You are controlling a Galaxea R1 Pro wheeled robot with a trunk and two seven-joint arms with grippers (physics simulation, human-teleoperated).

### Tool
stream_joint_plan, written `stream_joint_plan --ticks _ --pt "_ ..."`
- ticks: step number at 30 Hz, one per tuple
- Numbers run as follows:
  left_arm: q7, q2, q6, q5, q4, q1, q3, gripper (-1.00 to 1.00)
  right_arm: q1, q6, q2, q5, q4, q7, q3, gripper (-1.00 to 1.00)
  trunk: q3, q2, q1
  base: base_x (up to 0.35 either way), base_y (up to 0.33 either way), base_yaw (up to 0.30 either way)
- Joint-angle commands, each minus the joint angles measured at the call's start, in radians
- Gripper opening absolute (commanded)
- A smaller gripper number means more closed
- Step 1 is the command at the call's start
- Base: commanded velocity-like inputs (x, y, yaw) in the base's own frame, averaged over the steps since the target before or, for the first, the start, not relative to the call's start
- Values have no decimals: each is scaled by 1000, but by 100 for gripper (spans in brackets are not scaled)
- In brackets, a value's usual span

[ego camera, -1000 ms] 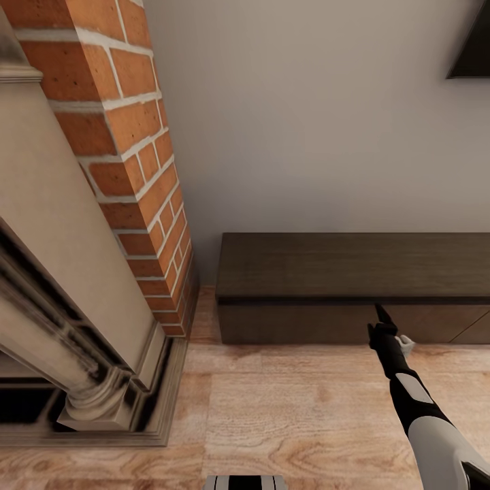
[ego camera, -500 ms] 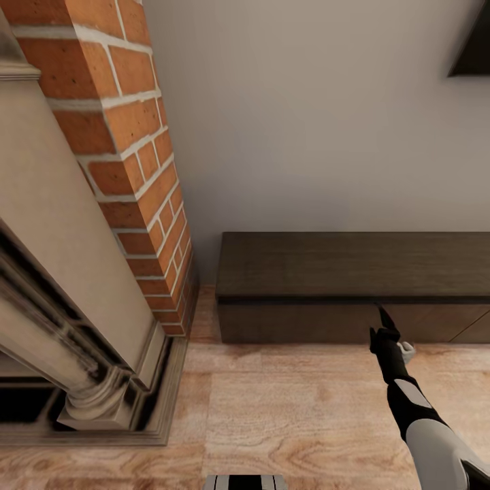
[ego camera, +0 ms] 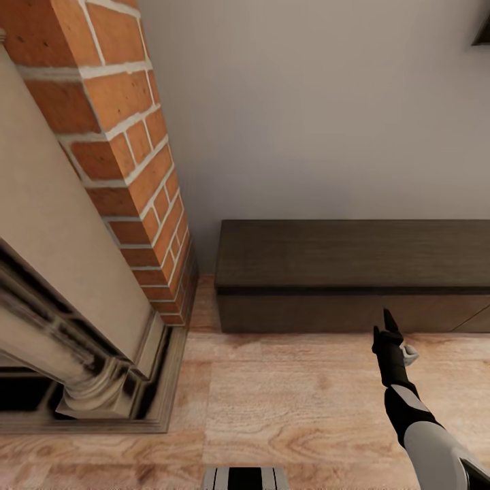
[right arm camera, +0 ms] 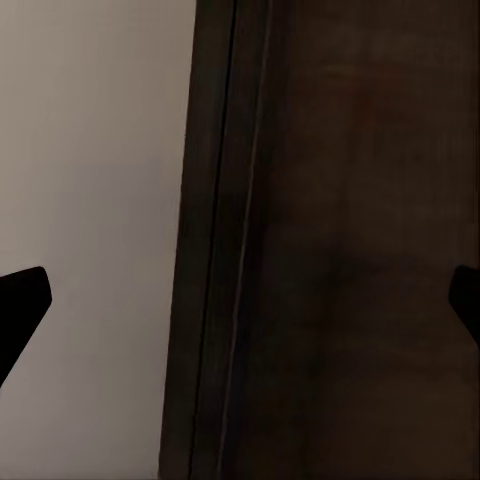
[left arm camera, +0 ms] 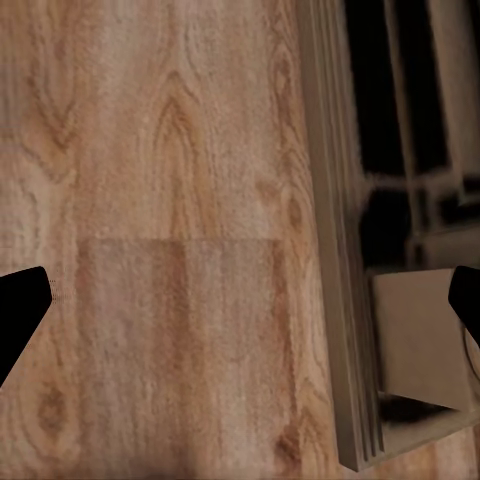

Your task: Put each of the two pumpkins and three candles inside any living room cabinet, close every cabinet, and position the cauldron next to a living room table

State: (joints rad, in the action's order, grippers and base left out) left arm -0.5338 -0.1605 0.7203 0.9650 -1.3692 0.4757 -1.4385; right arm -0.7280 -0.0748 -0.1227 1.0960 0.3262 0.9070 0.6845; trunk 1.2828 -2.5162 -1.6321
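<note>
Cabinet (ego camera: 354, 272) is seen shut, straight ahead. Right gripper (ego camera: 389, 328) is held near its front, jaws spread, empty. Left gripper (left arm camera: 240, 300) likewise wide, empty. Pumpkins, candles are judged outstanding.

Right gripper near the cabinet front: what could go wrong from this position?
The right gripper points at the cabinet front with its jaws spread and empty. The drawer fronts are flush and handle-less, so the fingertips may slip off or jam into the panel. The brick fireplace stands close on the left, so turning the base might clip it.
</note>
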Motion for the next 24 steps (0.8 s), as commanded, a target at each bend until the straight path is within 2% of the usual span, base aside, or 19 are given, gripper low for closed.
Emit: stream_joint_plan --ticks 1,4,7,10,13,17,21,23,24 --pt "0 -1 8 6 -1 0 -2 100 -1 -9 -1 8 1 7 -1 100 5 -1 0 0 0 0" --pt "-2 -3 9 11 -4 0 -15 100 -1 -10 -5 5 4 41 -3 100 16 -1 -2 0 0 0" --pt "-27 -4 16 14 -15 0 -62 100 -5 -12 -26 -1 13 128 -4 100 28 -2 -3 0 0 0" --pt "-51 -5 30 10 -16 0 -81 100 -6 -15 -39 -4 36 152 -5 100 39 -3 -4 0 0 0" --pt "-69 -3 41 6 -10 0 -95 100 -7 -57 -52 -8 66 166 -5 100 51 -3 -6 0 0 0" --pt "-75 -3 45 4 -7 0 -99 100 -5 -140 -57 -10 102 164 -5 100 66 -4 -7 0 0 0" --pt "-77 -2 46 3 -6 0 -101 100 -6 -186 -58 -11 118 77 -6 100 82 -5 -9 0 0 0" --pt "-78 -2 46 3 -6 0 -101 100 -5 -194 -58 -11 130 55 -10 100 90 -6 -10 0 0 0" --pt "-78 -3 46 3 -5 0 -101 100 -4 -199 -58 -11 153 52 -25 100 93 -6 -11 0 0 0"
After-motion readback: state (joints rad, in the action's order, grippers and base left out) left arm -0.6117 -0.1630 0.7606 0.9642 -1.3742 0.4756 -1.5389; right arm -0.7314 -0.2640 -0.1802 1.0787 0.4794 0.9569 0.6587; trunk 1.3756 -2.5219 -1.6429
